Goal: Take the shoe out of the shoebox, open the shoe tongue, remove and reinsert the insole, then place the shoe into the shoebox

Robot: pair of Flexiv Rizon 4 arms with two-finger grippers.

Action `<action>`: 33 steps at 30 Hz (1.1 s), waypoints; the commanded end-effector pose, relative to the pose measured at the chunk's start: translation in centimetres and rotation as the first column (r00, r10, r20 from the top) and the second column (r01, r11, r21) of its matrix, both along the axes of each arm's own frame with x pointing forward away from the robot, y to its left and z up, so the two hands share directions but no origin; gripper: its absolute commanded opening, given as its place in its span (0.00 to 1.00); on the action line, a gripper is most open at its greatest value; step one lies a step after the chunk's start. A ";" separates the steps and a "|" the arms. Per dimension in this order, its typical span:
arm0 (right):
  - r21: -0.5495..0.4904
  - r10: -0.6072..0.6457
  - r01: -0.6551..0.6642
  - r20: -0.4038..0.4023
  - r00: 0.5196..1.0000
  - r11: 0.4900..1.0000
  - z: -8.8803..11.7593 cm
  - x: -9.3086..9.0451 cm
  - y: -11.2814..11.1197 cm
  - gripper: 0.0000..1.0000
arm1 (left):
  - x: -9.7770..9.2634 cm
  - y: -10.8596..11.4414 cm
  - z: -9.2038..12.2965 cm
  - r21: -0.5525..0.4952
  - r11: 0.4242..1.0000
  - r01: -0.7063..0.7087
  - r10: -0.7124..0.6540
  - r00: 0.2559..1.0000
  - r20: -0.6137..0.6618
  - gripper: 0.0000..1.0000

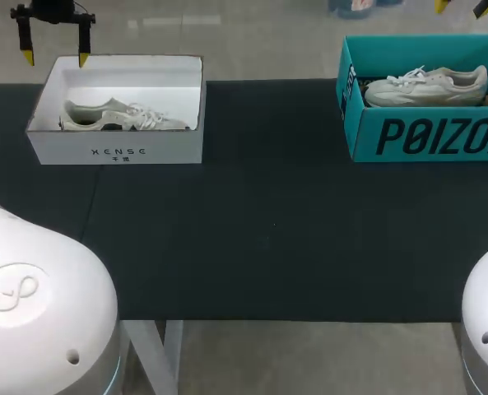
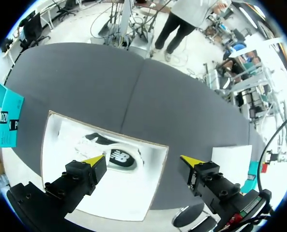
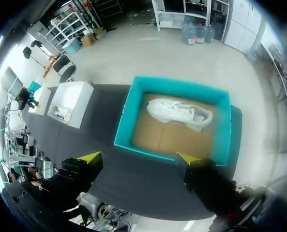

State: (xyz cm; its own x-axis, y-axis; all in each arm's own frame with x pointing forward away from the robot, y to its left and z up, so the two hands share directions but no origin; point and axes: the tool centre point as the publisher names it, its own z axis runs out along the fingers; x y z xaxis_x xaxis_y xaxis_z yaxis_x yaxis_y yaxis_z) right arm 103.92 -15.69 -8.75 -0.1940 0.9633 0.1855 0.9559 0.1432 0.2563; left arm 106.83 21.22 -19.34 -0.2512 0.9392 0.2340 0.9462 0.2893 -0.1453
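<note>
A white shoebox [image 1: 116,146] stands at the table's back left with a pale sneaker [image 1: 120,116] lying inside. High above its far left corner my left gripper [image 1: 56,58] hangs open and empty. From the left wrist view the white shoebox [image 2: 61,169] and its sneaker [image 2: 112,153] lie below the open left gripper [image 2: 142,159]. A teal shoebox [image 1: 425,136] at the back right holds a white sneaker [image 1: 426,85]. Only the yellow tips of my right gripper [image 1: 464,6] show. In the right wrist view the right gripper [image 3: 138,157] is open over the teal shoebox [image 3: 126,125] and its sneaker [image 3: 179,110].
Dark cloth covers the table [image 1: 260,239] between the two boxes. The white bodies of my arms' bases [image 1: 38,296] fill the near corners. The white shoebox [image 3: 68,101] shows to the left of the teal one in the right wrist view.
</note>
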 end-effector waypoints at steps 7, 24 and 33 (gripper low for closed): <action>-0.193 -0.205 0.169 -0.183 0.962 0.967 -2.8 7.4 -3.5 1.00 | -0.8 0.6 0.6 0.029 0.999 -0.028 0.029 0.999 -0.016 1.00; -0.344 -0.352 0.260 -0.242 0.904 0.902 -7.9 11.4 -9.5 1.00 | -2.4 2.1 1.4 -0.002 0.998 -0.069 0.068 0.997 -0.038 1.00; -0.344 -0.352 0.260 -0.242 0.904 0.902 -7.9 11.4 -9.5 1.00 | -2.4 2.1 1.4 -0.002 0.998 -0.069 0.068 0.997 -0.038 1.00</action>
State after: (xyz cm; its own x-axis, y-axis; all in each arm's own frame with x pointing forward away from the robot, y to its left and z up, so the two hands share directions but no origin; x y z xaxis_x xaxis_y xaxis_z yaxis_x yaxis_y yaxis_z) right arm 114.90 -25.15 -16.70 0.1388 0.9836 -0.1151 0.9903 -0.1372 0.0214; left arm 104.53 23.22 -17.91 -0.3061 0.9209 0.2414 0.9171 0.3533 -0.1847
